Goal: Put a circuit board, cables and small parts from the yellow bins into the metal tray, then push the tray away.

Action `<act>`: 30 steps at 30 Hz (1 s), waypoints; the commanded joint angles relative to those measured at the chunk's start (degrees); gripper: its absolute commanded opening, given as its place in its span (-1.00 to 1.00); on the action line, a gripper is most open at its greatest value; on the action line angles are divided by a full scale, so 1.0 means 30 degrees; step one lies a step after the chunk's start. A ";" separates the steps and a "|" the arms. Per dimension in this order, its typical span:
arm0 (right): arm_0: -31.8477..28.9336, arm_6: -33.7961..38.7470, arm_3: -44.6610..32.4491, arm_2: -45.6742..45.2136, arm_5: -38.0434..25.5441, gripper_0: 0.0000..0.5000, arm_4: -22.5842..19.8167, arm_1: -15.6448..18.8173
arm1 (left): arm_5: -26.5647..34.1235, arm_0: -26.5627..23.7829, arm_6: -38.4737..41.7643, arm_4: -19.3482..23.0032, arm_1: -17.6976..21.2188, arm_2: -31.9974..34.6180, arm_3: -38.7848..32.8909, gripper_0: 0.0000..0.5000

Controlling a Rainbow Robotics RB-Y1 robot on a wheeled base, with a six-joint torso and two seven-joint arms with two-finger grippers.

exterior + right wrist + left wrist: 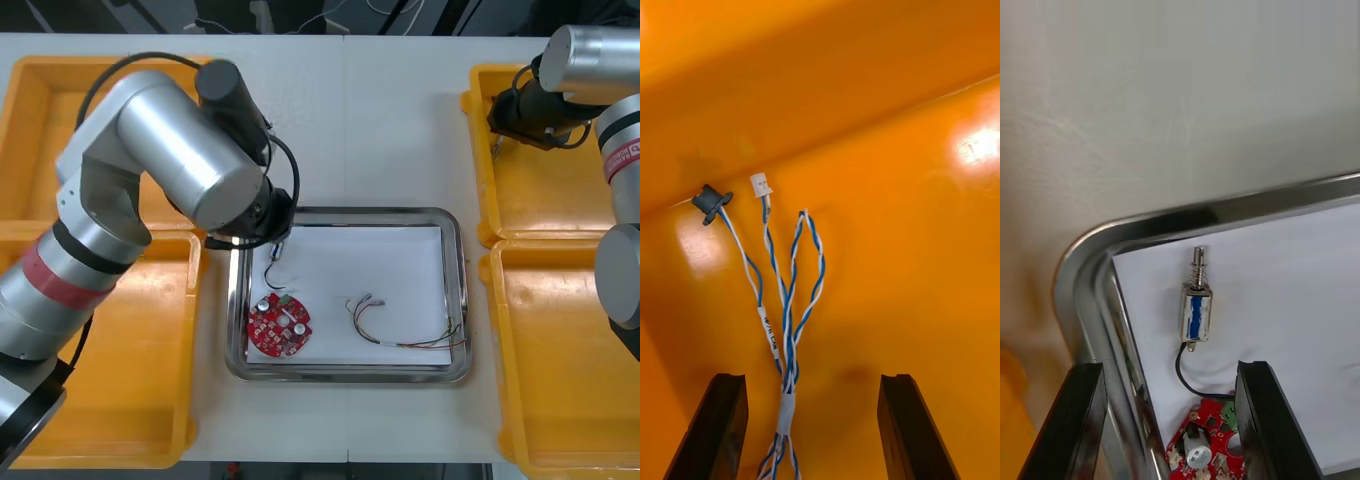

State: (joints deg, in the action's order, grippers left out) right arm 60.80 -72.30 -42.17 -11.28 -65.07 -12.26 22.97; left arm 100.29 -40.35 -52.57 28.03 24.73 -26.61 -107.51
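My left gripper hangs open over the metal tray's far-left corner, nothing between its fingers. Just past the fingertips a small metal part with a blue stripe and a black lead lies on the white lining. The round red circuit board lies beside it, and the red and yellow cable is farther right in the tray. My right gripper is open low inside the far right yellow bin. It straddles the twisted blue and white cable, which lies on the bin floor.
Two yellow bins flank the tray on the left and the near right bin sits beside its right rim. The left arm's elbow looms over the far left bin. The tray rim curves close to the left fingers.
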 commanded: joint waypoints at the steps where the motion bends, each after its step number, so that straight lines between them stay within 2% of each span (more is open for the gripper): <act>1: 0.0416 0.1130 -0.0063 -0.0138 0.0216 1.00 0.0073 -0.0273 | 0.0524 -0.1579 0.0414 0.0792 0.1072 0.1341 -0.0522 1.00; 7: 0.0358 0.1071 0.0054 -0.0138 0.0216 1.00 0.0160 -0.0273 | 0.0553 -0.2487 -0.0846 0.1436 0.1805 0.2279 0.0504 1.00; 14: 0.0123 0.0954 0.0054 0.0009 0.0216 1.00 0.0190 -0.0302 | 0.0465 -0.3952 -0.2838 0.1788 0.2215 0.3509 0.3287 1.00; 30: -0.0404 0.0690 0.0054 0.0565 0.0802 1.00 0.0190 -0.0273 | -0.2347 -0.6560 -0.7467 0.0733 0.2303 0.5413 1.0084 1.00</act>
State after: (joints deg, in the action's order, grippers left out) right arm 60.42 -70.63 -41.35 -11.06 -63.26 -12.21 22.78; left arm 95.02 -55.80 -70.45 31.05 29.68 -12.97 -78.89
